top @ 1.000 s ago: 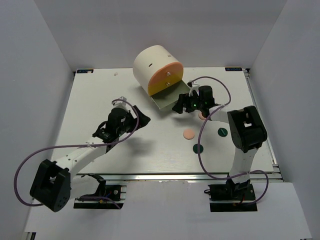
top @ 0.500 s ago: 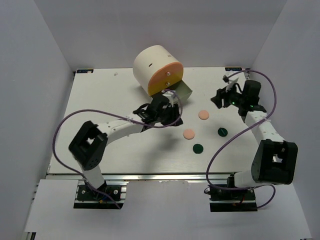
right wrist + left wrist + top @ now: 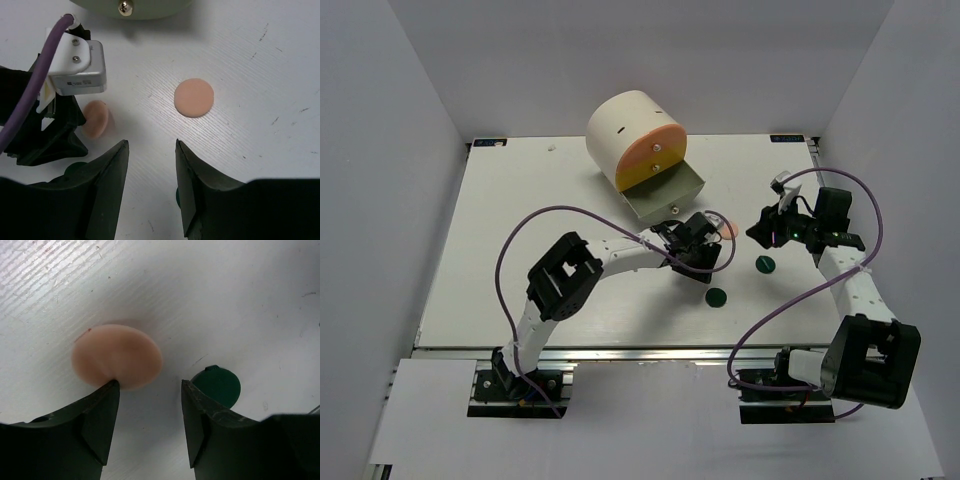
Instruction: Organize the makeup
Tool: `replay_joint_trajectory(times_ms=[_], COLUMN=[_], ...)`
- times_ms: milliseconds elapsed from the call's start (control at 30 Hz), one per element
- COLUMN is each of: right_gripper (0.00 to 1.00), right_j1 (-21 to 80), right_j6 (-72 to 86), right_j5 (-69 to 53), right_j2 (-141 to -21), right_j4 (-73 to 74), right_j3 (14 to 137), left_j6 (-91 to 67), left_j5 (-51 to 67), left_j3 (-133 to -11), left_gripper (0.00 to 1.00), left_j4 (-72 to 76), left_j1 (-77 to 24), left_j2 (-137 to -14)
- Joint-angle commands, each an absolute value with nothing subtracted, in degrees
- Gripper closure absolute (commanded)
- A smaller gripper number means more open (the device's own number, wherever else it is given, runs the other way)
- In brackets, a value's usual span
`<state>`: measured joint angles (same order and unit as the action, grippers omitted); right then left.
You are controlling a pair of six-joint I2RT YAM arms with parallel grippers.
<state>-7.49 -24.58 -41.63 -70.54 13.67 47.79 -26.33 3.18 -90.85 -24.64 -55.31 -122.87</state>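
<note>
The left fingers (image 3: 102, 415) stand half open and empty, one tip touching a peach disc (image 3: 117, 356) just in front of the drawer (image 3: 665, 197). The right fingers (image 3: 107, 180) hover half open and empty, right of the drawer. Closing now may flick the disc away, since it lies beyond the tips.

Left arm (image 3: 620, 250): elbow folded, forearm stretched rightward toward centre. Left gripper (image 3: 150, 389): low, pointed down, jaws parted, nothing between.
Right arm (image 3: 850, 275): bent inward. Right gripper (image 3: 150, 150): jaws parted, empty.
</note>
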Motion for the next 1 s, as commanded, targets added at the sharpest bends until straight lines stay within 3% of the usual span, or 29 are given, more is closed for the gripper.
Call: replay_joint_trajectory(times_ms=[0,233,400,633,667,733,767,900,967], right_gripper=[0.52,0.52,0.52,0.52,0.52,0.52,0.52,0.5,0.4], right_j1=[-7.7,-7.8,-7.9,-8.0,-8.2,-8.2,-8.2,-8.1,-8.2], right_j6=[-24.7,-23.6,-22.9,-23.3,-23.6,-24.1,-24.2,-25.2,-26.2], right_j5=[-43.8,-44.4,-44.5,-44.1,-44.1,-43.8,-43.6,-42.8,-42.4], right_j2=[-69.6,-70.5,-70.9,-70.0,-69.8,-69.3,-69.0,-67.9,-67.4], right_j4=[14.2,13.8,13.4,14.1,14.3,14.6,14.9,15.4,15.2], right_j3=[47.8,48.4,48.6,47.9,47.6,47.1,46.9,46.4,46.0], left_j6=[-25.1,-25.7,-26.0,-25.8,-25.8,-25.8,-25.8,-26.4,-26.5], left_j5=[-3.9,-8.3,-10.9,-11.3,-11.1,-10.8,-10.7,-10.5,-11.7], left_j3=[-95.3,-95.2,-95.5,-97.2,-97.2,-96.9,-96.8,-95.5,-94.8], left_gripper=[0.37,0.37,0.45,0.71,0.82,0.91,1.0,1.0,1.0], left_j4=[-29.5,-29.7,-30.2,-30.2,-30.1,-29.4,-29.3,-27.1,-25.4], left_j1=[-55.8,-56.1,-56.2,-56.2,-56.2,-56.2,-56.2,-56.2,-56.1], left_j2=[-123.1,-124.8,-127.1,-129.4,-129.2,-128.4,-128.1,-123.9,-120.4])
